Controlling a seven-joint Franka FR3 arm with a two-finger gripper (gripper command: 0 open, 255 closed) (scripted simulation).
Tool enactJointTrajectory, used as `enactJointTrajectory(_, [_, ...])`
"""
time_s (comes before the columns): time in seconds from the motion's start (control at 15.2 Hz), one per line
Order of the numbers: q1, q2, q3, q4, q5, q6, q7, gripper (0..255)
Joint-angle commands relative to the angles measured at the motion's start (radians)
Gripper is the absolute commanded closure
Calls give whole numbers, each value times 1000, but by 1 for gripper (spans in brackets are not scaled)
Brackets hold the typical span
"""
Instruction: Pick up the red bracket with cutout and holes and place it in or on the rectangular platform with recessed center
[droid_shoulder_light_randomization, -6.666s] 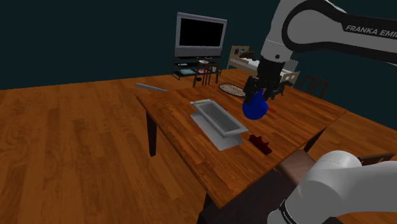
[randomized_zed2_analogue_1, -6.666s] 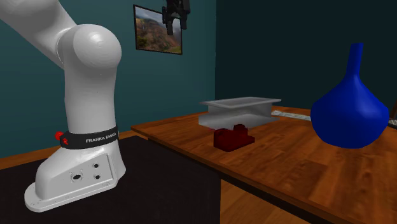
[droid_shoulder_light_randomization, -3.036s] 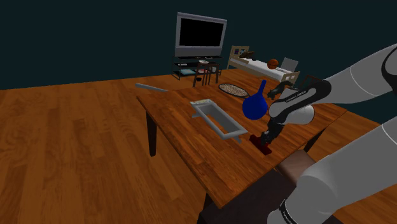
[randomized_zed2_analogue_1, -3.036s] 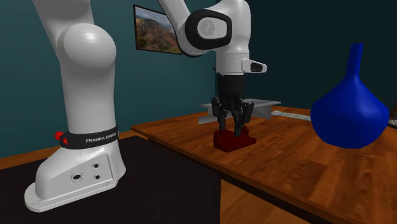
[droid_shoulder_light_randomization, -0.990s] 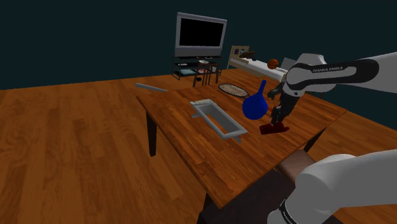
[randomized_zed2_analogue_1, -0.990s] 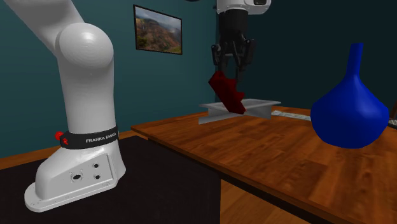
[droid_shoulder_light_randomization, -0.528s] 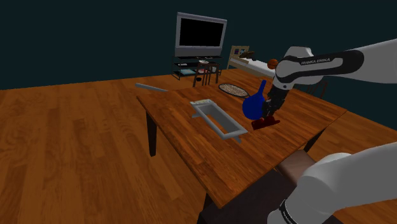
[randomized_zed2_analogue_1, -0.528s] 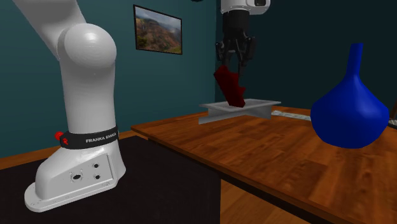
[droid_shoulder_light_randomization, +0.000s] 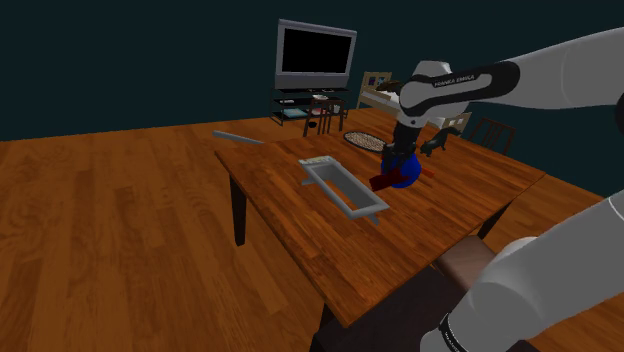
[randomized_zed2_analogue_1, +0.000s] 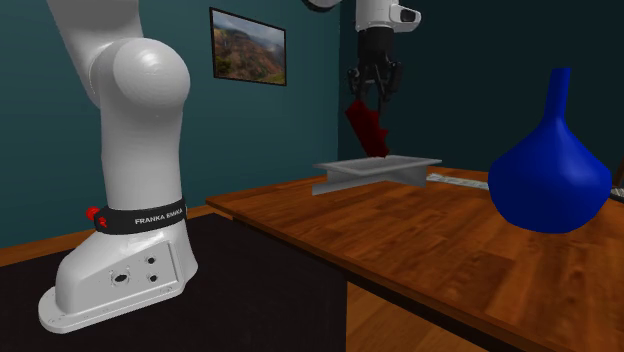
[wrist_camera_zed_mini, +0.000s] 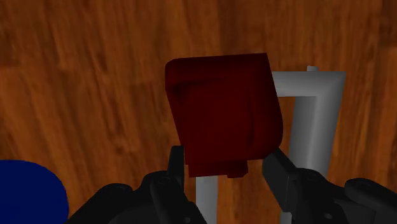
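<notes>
Your gripper (randomized_zed2_analogue_1: 373, 90) is clamped on the dark red bracket (randomized_zed2_analogue_1: 367, 128). In the wrist view you can see its two black fingers (wrist_camera_zed_mini: 175, 167) pressing the bracket's near end from either side. The rest of the piece juts out past the fingertips. In the second exterior view the bracket hangs tilted below the gripper, well clear of the wooden table (droid_shoulder_light_randomization: 330, 250).

The grey rectangular platform (droid_shoulder_light_randomization: 343, 187) lies on the table with one end beneath the gripper. Along the fingers, a corner of its raised rim shows right beside the bracket's edge, while most of the bracket has the platform's end behind it. You cannot tell from the second exterior view how far the bracket's low tip is above the platform's rim.

The blue vase (randomized_zed2_analogue_1: 548, 170) stands on the table close to one side of the gripper, while the gripper is over the platform's end. Far beyond the gripper, a television (droid_shoulder_light_randomization: 315, 55) stands against the dark wall.
</notes>
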Motion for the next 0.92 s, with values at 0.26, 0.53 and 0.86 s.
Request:
enactJointTrajectory(0.26, [63,182,46,189,75,-15,64,255])
enactJointTrajectory(0.53, [94,320,73,356,120,-49,102,255])
enactJointTrajectory(0.86, [93,338,73,308,127,15,96,255])
